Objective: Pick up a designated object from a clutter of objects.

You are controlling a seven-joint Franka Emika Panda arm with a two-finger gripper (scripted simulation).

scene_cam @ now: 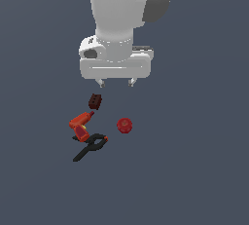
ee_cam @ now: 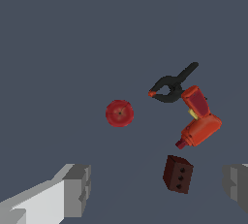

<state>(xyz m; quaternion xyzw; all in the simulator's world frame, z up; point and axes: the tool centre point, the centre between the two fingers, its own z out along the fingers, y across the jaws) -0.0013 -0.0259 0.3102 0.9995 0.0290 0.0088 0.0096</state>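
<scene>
- Nearest the wrist camera, the tool hangs above the clutter with its two fingers spread wide and nothing between them.
- Just past the fingertips sits the target, the dark brown block. It rests on the grey floor, tilted a little, and one face shows three small dark holes in a row.
- In the exterior view the dark brown block lies below the tool and towards that view's left, so the tool is not yet centred over it.
- Next out is the red-orange drill, its nose pointing at the block and close to it, though a small gap shows between them.
- The red apple sits alone, well apart from the block and clear of the approach.
- Farthest is the black clamp with orange tips, lying against the drill's far end.
- My read: the step in hand is lining up for the descent.
- To do it well, I would shift the tool sideways until the block sits midway between the fingers.
- I would also turn the wrist so the pads meet two flat opposite faces, not corners.
- Keep the closing line away from the drill's nose, the one neighbour near enough to get nudged.
- No floor edges show in either view.
- No brand, label or writing is readable on anything here.
</scene>
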